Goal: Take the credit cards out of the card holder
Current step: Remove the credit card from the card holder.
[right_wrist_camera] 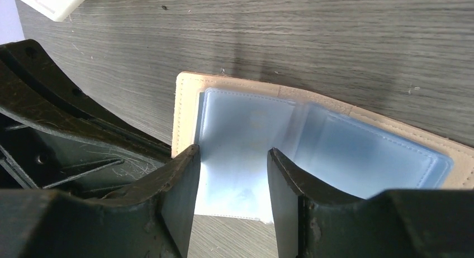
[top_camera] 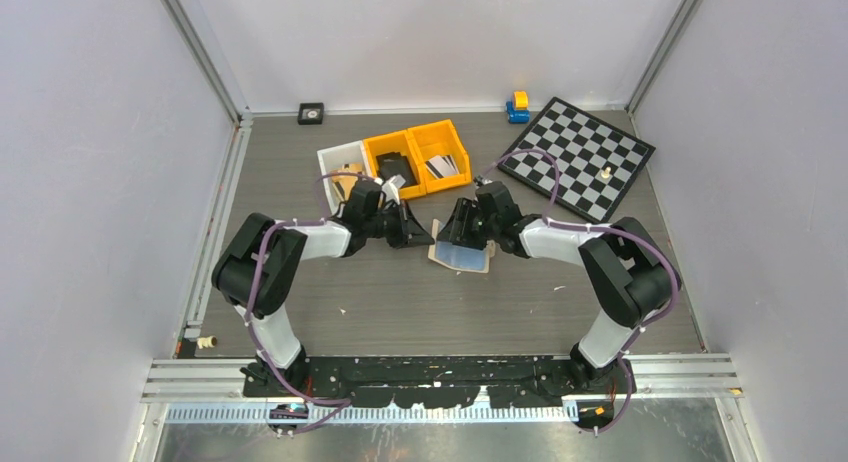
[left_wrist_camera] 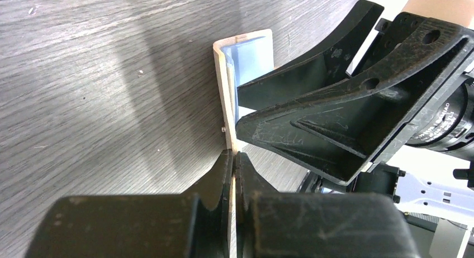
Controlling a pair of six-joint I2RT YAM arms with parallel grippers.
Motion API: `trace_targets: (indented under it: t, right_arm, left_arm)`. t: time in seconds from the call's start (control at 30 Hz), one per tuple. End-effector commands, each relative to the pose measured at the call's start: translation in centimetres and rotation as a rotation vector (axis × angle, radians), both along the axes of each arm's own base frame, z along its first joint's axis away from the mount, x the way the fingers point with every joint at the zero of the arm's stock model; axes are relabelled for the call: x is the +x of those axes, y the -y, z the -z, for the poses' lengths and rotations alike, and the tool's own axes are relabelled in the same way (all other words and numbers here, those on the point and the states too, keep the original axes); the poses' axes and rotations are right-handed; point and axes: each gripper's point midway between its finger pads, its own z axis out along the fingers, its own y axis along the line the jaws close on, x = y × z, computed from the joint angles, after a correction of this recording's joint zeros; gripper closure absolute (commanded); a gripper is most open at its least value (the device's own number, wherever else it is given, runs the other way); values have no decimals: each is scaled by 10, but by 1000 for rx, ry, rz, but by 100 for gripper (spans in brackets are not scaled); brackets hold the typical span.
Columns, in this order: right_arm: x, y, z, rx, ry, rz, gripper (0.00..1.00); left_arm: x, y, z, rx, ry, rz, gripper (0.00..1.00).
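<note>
A: How is the worktop (top_camera: pixel 400 302) laid out?
B: The chessboard (top_camera: pixel 580 159) lies well beyond and right of the card holder (top_camera: pixel 462 257); the yellow bins (top_camera: pixel 436 128) sit just beyond it.
A: And the card holder?
B: Open mid-worktop, blue-grey pockets up. Left gripper (left_wrist_camera: pixel 233 157) clamped on its beige edge; right gripper (right_wrist_camera: pixel 233 152) above its pockets, jaws apart.
A: Cards?
B: Several silvery credit cards (top_camera: pixel 441 166) in a yellow bin beyond the card holder.

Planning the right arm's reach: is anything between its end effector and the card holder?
Nothing visible: the right end effector is open over the card holder; the left end effector pinches its cover edge.
</note>
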Motion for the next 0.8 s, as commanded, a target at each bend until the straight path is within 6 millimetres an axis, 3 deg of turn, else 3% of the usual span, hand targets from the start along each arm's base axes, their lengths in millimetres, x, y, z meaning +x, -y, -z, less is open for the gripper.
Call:
trace_targets:
  t: [0.0,0.1,0.6,0.77]
  right_arm:
    - [3,0,-11,-7,41,-6,45]
    - [2,0,-15,3,52,-7,38]
    - [3,17,-14,-148,56,0,45]
    - [6,28,-30,-162,109,53,45]
  left_arm:
    - [6,4,-37,-101,104,13,100]
    - [5,5,-43,-123,121,16,100]
    - [5,-3,-54,-101,164,-2,100]
    - [6,-5,-50,-72,152,-3,100]
